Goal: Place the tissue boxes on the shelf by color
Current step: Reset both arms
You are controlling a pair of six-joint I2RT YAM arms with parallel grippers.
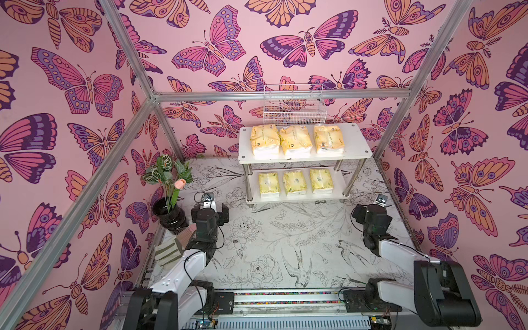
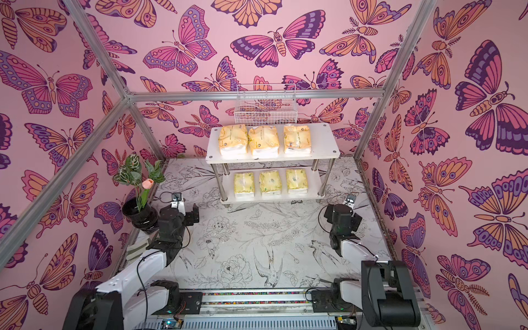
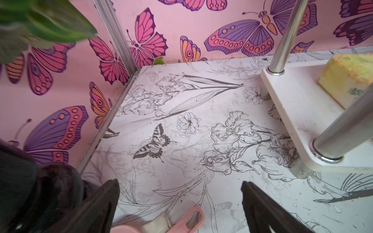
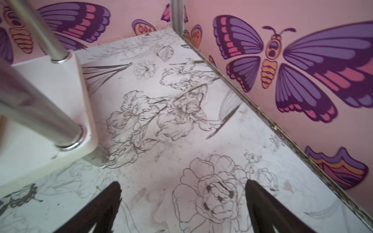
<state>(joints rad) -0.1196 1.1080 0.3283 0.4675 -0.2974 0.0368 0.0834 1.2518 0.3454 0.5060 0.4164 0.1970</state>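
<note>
The shelf (image 1: 354, 148) stands far on the table (image 1: 271, 243), right of centre; in both top views three orange-yellow tissue packs (image 1: 295, 141) sit in a row on its top board and three pale yellow tissue packs (image 1: 294, 183) in a row on its lower board. Left jaws spread wide, nothing between them, over the table near-left of the shelf. Right jaws likewise spread and empty, near-right of the shelf.

Table (image 1: 271, 243) middle bare: wide passage across frame centre. Shelf (image 1: 354, 143) blocks upper centre; both boards filled by tissue boxes (image 1: 294, 140), gaps between narrow. Vase (image 1: 168, 214) with plant (image 1: 165, 171) crowds table's left edge.
</note>
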